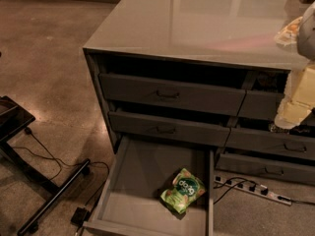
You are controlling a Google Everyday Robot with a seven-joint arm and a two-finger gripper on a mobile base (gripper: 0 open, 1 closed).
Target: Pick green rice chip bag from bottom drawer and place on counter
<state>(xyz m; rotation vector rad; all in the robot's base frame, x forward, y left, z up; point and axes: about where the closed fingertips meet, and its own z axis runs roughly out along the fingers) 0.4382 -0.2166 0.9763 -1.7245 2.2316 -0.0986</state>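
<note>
The green rice chip bag [183,191] lies flat on the floor of the open bottom drawer [142,181], near its right side and toward the front. The drawer is pulled out from the left stack. The glossy counter [197,18] tops the cabinet. My gripper [291,113], pale cream in colour, hangs at the right edge of the view in front of the right drawer stack. It reaches just below the counter's edge, well above and to the right of the bag. Nothing shows in it.
A pale yellowish finger of my gripper shows over the counter's right side. Shut drawers with bar handles [168,94] sit above the open one. A power strip [251,188] and cables lie on the floor to the right. A black stand [29,166] is at left.
</note>
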